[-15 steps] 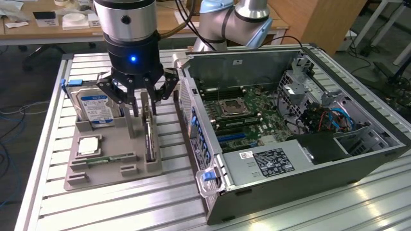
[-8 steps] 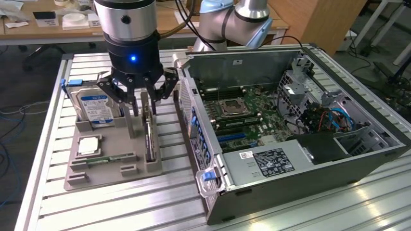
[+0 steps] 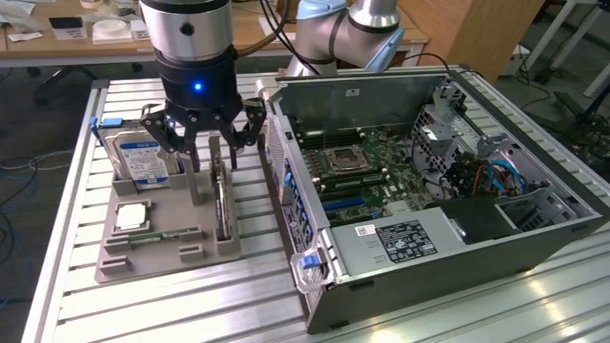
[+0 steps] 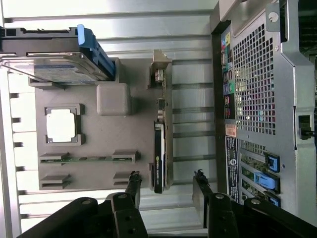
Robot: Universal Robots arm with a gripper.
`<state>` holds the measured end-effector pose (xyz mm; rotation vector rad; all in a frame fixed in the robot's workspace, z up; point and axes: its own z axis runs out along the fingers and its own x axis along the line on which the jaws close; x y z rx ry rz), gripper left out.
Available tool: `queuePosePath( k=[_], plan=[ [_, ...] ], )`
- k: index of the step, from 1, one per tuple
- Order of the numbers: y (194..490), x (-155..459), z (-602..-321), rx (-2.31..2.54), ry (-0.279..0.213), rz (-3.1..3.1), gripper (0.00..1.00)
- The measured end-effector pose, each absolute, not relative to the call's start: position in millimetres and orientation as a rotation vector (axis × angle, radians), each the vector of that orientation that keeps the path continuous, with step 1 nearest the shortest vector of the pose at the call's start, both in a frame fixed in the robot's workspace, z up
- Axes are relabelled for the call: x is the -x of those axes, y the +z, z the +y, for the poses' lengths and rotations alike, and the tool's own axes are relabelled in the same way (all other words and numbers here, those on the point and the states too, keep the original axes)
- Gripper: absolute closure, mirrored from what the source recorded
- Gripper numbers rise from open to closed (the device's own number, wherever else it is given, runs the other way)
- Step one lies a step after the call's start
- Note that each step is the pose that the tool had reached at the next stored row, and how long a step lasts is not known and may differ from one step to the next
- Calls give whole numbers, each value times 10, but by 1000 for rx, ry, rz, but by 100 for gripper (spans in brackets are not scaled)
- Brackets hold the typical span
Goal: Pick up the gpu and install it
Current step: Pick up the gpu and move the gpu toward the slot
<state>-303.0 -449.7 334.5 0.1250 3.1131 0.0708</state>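
Note:
The gpu (image 3: 222,204) stands on its long edge in a slot of the grey holder (image 3: 176,254), its silver bracket at the far end. Seen from the wrist, the gpu (image 4: 159,148) is a thin card with a black shroud. My gripper (image 3: 216,151) hangs open just above the card's far half. In the wrist view my gripper (image 4: 166,175) has one black fingertip (image 4: 132,177) on each side of the card's end, touching nothing. The open computer case (image 3: 429,179) lies at the exterior view's right, motherboard exposed.
The holder (image 4: 99,136) also carries a silver hard drive with a blue label (image 3: 141,158), a processor (image 3: 131,216) and a slim memory stick (image 3: 157,236). The case's rear wall (image 4: 252,94) stands close beside the gpu. Everything rests on a slatted metal table (image 3: 191,307).

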Motion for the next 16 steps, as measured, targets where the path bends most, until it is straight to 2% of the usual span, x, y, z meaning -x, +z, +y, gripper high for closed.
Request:
queuePosePath(
  k=[16],
  plan=[
    [3152, 3029, -4435, -125, 98, 3113, 45]
  ],
)
